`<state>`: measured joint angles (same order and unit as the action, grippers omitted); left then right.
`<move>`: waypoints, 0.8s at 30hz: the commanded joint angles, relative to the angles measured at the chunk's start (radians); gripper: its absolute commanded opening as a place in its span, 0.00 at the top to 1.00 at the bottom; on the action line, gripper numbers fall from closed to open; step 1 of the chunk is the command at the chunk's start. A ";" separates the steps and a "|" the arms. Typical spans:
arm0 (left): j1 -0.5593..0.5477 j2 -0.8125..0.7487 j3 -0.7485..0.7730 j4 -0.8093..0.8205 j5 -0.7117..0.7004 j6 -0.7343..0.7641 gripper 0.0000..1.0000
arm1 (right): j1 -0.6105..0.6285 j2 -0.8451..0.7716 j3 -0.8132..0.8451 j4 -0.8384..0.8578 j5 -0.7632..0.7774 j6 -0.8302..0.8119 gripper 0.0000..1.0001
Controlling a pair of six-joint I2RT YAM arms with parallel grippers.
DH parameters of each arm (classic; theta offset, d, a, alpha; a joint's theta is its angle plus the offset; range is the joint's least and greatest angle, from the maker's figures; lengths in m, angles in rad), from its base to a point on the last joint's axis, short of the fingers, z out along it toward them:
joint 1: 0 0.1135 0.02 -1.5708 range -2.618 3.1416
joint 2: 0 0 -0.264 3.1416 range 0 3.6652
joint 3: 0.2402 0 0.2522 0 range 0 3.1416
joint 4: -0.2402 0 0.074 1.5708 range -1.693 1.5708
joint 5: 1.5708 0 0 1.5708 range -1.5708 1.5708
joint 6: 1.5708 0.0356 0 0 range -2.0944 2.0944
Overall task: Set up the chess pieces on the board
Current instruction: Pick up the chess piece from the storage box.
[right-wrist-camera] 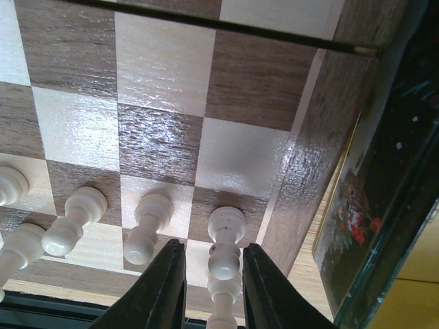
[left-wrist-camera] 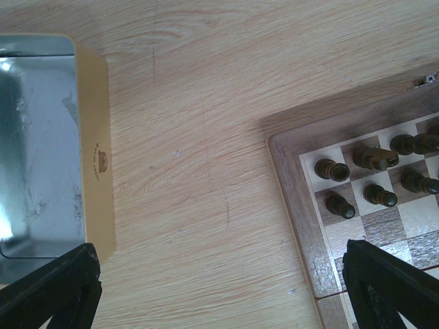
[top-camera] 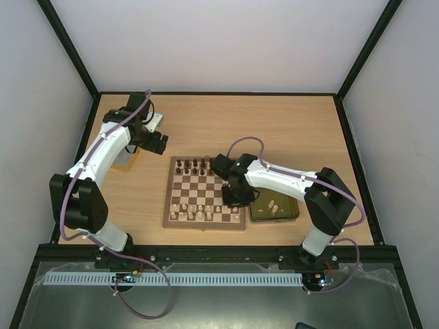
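The board lies mid-table, with dark pieces along its far rows and cream pieces along its near rows. My right gripper hovers over the board's near right corner. In the right wrist view its fingers straddle an upright cream piece standing on a dark square, with a small gap on each side; the gripper is open. My left gripper is wide open and empty over bare table between a silver tray and the board's far left corner.
A gold tray holding a few cream pieces sits right of the board; its decorated side shows in the right wrist view. More cream pieces stand left of the straddled one. The silver tray lies left of the board.
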<state>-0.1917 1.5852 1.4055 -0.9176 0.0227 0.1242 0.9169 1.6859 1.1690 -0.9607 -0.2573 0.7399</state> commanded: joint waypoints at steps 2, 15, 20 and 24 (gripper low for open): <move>0.000 0.011 0.007 -0.008 0.005 0.003 0.04 | 0.003 0.031 0.047 -0.035 0.030 -0.022 0.78; 0.000 0.038 0.029 -0.013 0.002 0.004 0.04 | -0.031 0.038 0.054 -0.035 0.061 -0.031 0.78; 0.000 0.042 0.039 -0.016 -0.002 0.004 0.04 | -0.087 0.011 0.072 -0.053 0.124 -0.021 0.79; 0.000 0.035 0.032 -0.013 -0.004 0.003 0.04 | -0.199 -0.084 0.073 -0.088 0.163 -0.011 0.79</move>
<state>-0.1917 1.6184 1.4094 -0.9176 0.0223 0.1238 0.8104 1.6993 1.2118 -0.9745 -0.1753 0.7197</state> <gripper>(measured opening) 0.957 0.214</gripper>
